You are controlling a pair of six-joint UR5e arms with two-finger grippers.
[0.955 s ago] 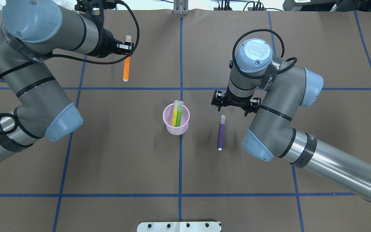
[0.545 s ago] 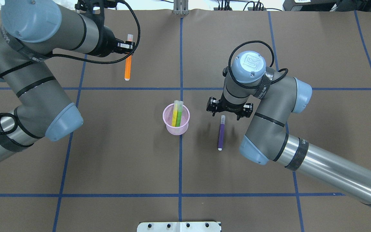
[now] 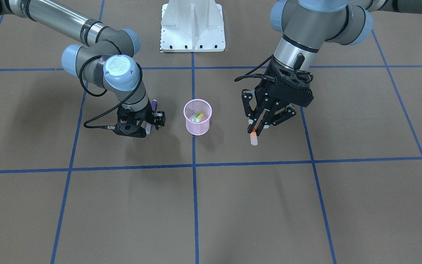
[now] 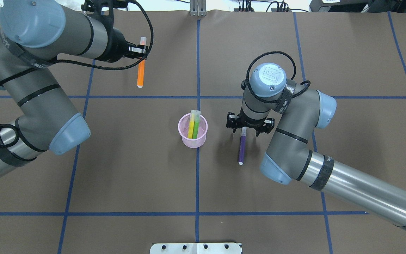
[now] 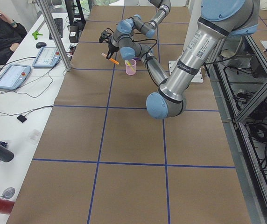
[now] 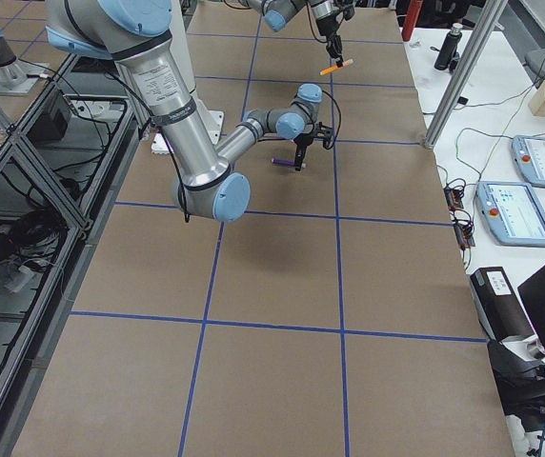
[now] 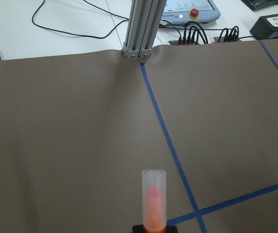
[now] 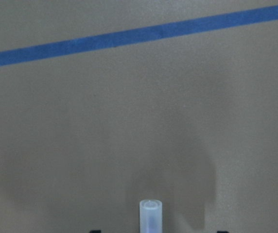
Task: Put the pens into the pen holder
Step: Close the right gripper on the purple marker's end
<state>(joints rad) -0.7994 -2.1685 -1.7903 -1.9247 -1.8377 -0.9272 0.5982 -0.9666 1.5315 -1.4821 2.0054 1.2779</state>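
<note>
The pink mesh pen holder (image 4: pixel 192 140) stands at the table's middle and also shows in the front view (image 3: pixel 197 127). A yellow and a green pen (image 4: pixel 195 125) stand in it. My left gripper (image 4: pixel 140 50) is shut on the orange pen (image 4: pixel 140 73) near its clear cap and holds it above the table at the far left; the pen's cap shows in the left wrist view (image 7: pixel 153 196). The purple pen (image 4: pixel 241 148) lies flat to the right of the holder. My right gripper (image 4: pixel 248 127) is open, low over the pen's cap end (image 8: pixel 150 213), one finger on each side.
A white mounting plate (image 4: pixel 196 248) sits at the near edge. An aluminium post (image 4: pixel 197 8) stands at the far edge, with cables and devices behind it. Blue tape lines cross the brown table cover (image 4: pixel 129 169).
My right arm has moved left and down, bringing the open gripper over the purple pen's cap end. My left gripper has held the orange pen almost still.
</note>
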